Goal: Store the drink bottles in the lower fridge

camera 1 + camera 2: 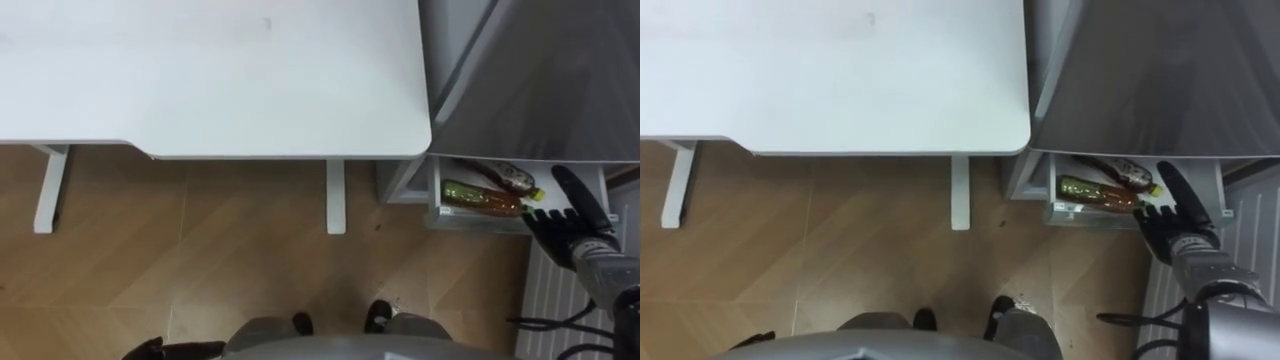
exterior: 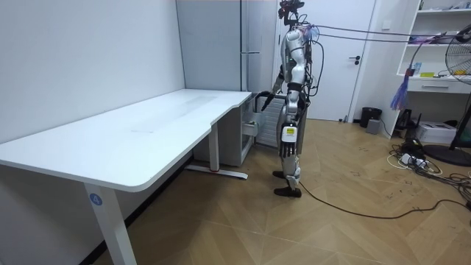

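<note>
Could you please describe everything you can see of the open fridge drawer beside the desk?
The drawer is a pale, plastic-looking box pulled out low beneath the grey fridge, just right of the white desk. Two drinks lie on their sides in it: an amber bottle, and a darker bottle with a yellow cap behind it. The right hand, fingers straight, is at the drawer's right end; whether it touches the drawer cannot be told.

An amber bottle (image 1: 480, 197) and a darker bottle (image 1: 503, 176) lie flat in the lower fridge drawer (image 1: 470, 222)
</note>
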You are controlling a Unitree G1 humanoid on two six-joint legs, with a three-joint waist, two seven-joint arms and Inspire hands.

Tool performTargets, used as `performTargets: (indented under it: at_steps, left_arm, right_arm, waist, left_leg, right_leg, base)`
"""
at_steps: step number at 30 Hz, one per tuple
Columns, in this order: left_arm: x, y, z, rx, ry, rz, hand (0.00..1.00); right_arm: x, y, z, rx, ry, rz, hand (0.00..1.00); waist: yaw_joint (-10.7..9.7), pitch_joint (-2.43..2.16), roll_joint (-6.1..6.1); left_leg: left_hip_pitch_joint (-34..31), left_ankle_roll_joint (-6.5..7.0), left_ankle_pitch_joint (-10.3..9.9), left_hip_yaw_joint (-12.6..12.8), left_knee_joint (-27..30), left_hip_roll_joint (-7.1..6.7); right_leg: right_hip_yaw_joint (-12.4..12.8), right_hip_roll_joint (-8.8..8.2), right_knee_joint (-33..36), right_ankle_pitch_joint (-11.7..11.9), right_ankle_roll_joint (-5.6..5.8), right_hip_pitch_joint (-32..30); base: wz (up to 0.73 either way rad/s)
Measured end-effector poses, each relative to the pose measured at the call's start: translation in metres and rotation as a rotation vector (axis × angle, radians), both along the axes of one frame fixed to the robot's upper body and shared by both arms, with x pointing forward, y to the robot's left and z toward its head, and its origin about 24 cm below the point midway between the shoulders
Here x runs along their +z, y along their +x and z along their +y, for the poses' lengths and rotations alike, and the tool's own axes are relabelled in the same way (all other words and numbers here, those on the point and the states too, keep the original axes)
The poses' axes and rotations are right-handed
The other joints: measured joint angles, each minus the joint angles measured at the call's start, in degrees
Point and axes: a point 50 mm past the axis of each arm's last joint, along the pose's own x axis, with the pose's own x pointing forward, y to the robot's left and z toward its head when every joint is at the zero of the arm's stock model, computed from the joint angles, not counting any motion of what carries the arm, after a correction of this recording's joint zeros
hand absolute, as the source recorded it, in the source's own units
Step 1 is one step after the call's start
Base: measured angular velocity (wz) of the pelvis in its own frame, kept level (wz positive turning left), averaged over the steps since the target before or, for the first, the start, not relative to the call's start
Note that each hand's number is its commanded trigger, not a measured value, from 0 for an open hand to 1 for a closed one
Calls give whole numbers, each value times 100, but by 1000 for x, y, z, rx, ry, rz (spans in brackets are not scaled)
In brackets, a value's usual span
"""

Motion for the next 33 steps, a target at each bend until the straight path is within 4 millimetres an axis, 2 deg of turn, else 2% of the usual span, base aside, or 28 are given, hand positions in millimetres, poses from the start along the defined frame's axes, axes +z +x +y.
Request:
performTargets:
  at_steps: [6, 10, 13, 18, 21, 33]
  left_arm:
    - [0, 3, 0, -3, 3, -13, 0]
    - [0, 1, 0, 14, 0, -14, 0]
    - [-1, 0, -1, 9, -3, -8, 0]
    - [-1, -4, -1, 8, -2, -1, 0]
    - [-1, -4, -1, 7, -1, -2, 0]
    - [-3, -3, -6, 10, -13, 0, 0]
  right_arm:
    - [-1, -4, -1, 1, -9, 4, 0]
    - [-5, -6, 4, -7, 6, 26, 0]
    - [-8, -6, 9, -9, 15, 34, 0]
    - [-16, -12, 18, -12, 34, 52, 0]
    - [-18, -16, 18, -15, 37, 62, 0]
    - [-21, -22, 19, -5, 28, 106, 0]
  waist:
    - [-16, 3, -5]
    - [-9, 22, -18]
    - [1, 45, 19]
    - [2, 58, 110]
    - [4, 43, 143]
    - [7, 24, 95]
  left_leg:
    - [9, 0, 0, 11, -4, 1]
    - [-18, 0, -1, -29, 10, 0]
    - [-45, -2, -18, -33, 60, 2]
    - [-56, -4, -22, -23, 59, 1]
    - [-48, -4, -22, -15, 48, 0]
    - [-18, -3, -21, -19, 62, 0]
  right_leg:
    - [-23, -3, 4, 0, 0, 8]
    - [-33, -5, 9, -2, -1, 3]
    - [-18, 9, -6, 0, 0, -11]
    - [-21, 12, -2, 0, -1, -23]
    - [-21, 10, 9, -2, -1, -27]
    - [-8, -1, 40, -1, -3, -12]
  base:
    - [-1]
    - [1]
    - [0]
    - [0]
    - [0]
    - [0]
